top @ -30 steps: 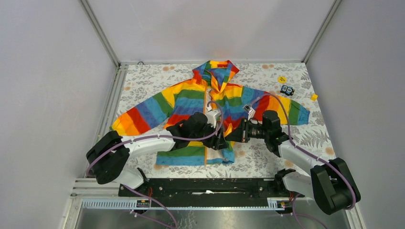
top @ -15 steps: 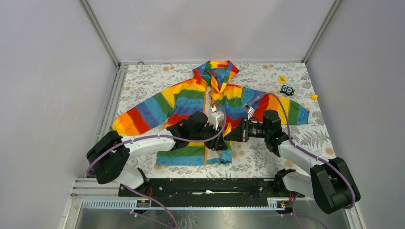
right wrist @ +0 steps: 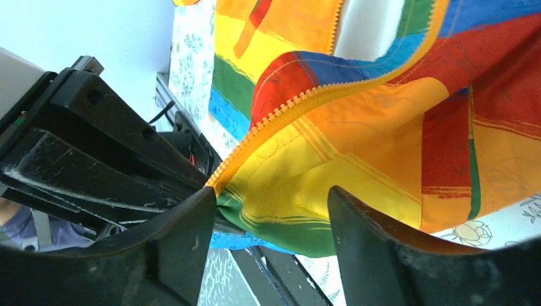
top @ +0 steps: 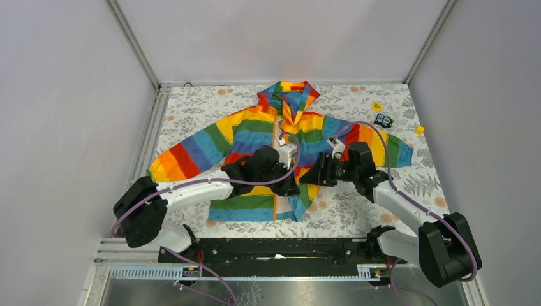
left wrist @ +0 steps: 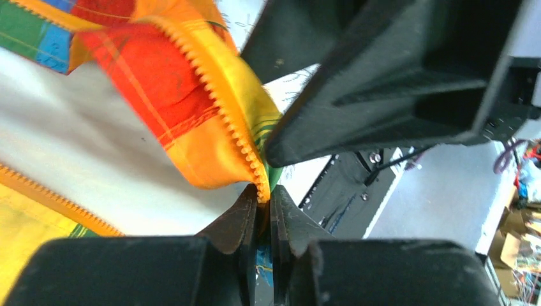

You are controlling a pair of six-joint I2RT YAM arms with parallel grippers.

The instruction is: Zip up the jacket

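One jacket [top: 255, 131] meets left end effector [left wrist: 263, 199] and right end effector [right wrist: 273, 201]

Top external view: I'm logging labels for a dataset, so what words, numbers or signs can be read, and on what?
No text can be read in any view.
Red tag inside the hood of the jacket: too small to read.
Yellow disc on the table: dark mark, too blurred to read.
Small blue and black object beside it: no legible marking.

plain grey walls [top: 64, 95], aluminium frame posts [top: 134, 44], leaf-patterned tablecloth [top: 204, 102], even light
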